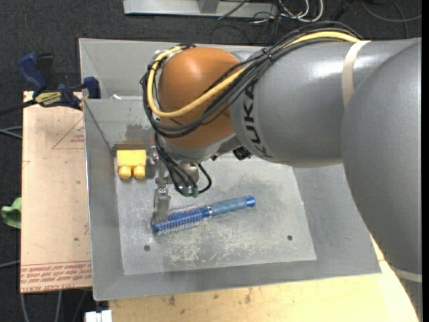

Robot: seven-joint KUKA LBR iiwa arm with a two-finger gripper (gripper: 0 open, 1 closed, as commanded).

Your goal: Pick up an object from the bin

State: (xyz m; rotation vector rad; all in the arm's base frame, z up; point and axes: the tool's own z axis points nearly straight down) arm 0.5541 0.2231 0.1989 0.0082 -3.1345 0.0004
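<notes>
Here the gripper (161, 210), open or closed one cannot tell, hangs at the left bristle end of the blue brush (201, 215), lying mid-floor in the bin (228, 250), its handle running right and slightly far.

I see a grey bin (268, 247), its floor speckled with pale scuffs. The brush (201, 215) in it is blue all over, the handle a clearer blue than the bristles. At far left the block (131, 163) is plain yellow. My arm (322, 99) is silver-grey with black lettering, its cover (194, 89) orange, its cables (175, 127) black and yellow; the gripper (161, 210) is dull silver.
</notes>
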